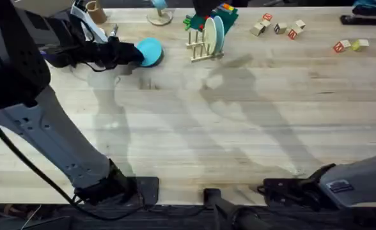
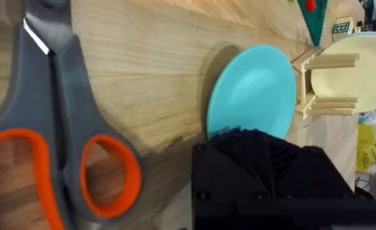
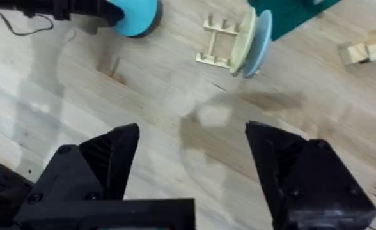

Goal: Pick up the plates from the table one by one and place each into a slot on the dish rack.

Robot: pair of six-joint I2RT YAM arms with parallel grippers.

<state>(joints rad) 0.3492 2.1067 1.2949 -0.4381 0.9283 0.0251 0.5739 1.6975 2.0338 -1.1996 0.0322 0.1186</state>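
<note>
My left gripper [image 1: 134,54] reaches to the table's far left and is shut on the near edge of a bright blue plate [image 1: 151,51]. In the left wrist view that plate [image 2: 255,89] tilts up off the wood, one black finger [image 2: 258,166] over its rim. To its right stands the pale wooden dish rack [image 1: 199,51], which holds an upright cream plate [image 1: 208,33] and a light blue plate [image 1: 219,33] side by side. The rack [image 3: 215,43] and both plates are also in the right wrist view. My right gripper [image 3: 194,172] hovers open high over bare table [image 1: 239,128] near the front.
Scissors [image 2: 60,128] with orange-lined grey handles lie by the left gripper. A green holder [image 1: 210,19] with colourful items stands behind the rack. Several small wooden blocks [image 1: 277,27] are scattered at the far right. A round wooden stand [image 1: 159,16] sits at the back.
</note>
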